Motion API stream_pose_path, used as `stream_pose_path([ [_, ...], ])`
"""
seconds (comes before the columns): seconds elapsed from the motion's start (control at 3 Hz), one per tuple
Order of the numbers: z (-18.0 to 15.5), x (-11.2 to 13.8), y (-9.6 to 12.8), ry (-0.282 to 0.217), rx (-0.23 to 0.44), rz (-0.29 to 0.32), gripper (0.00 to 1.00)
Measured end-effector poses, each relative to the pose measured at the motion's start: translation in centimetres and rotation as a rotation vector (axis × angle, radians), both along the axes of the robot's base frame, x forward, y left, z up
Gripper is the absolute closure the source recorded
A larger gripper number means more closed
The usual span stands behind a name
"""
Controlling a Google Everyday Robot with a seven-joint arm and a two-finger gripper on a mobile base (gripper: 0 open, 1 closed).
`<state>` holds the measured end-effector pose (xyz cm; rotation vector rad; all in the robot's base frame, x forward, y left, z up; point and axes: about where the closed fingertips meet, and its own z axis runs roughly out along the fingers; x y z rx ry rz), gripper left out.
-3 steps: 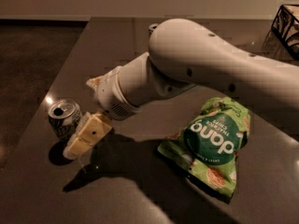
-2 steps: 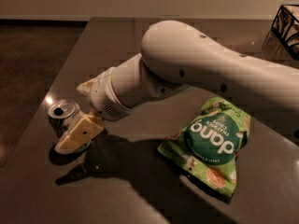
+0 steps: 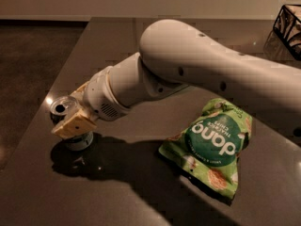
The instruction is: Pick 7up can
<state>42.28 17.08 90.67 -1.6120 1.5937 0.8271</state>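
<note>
The 7up can (image 3: 64, 107) stands upright near the table (image 3: 51, 201) edge, at about 9 o'clock in my view; its silver top with the tab hole shows above the gripper (image 3: 71, 124), and its base shows just below it. The gripper sits right at the can, its tan end laid across the side facing me; whether it is closed on the can or merely set around it, I cannot tell from here, because the far side is hidden by the can and the wrist.

I judge this to be the grasp step itself, with the lift not yet begun. To do it well I would make sure the can is centred in the gripper before squeezing; a thin aluminium wall dents or squirts sideways if caught off-centre. I would close gently, then raise straight toward 12 o'clock without dragging, since the can is close to the edge at 9 o'clock and a sideways nudge could tip it off.

The green chip bag (image 3: 214, 147) lies at 4 o'clock, well apart from the can; the wire basket (image 3: 288, 22) at 2 o'clock is farther away; neither should interfere.
</note>
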Motion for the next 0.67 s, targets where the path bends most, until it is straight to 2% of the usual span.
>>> stream_pose_path([
  [0.33, 1.7, 1.0, -2.0, 0.006, 0.035, -0.040, 0.87],
  [0.67, 3.9, 1.8, -4.6, -0.006, 0.059, -0.080, 1.00],
])
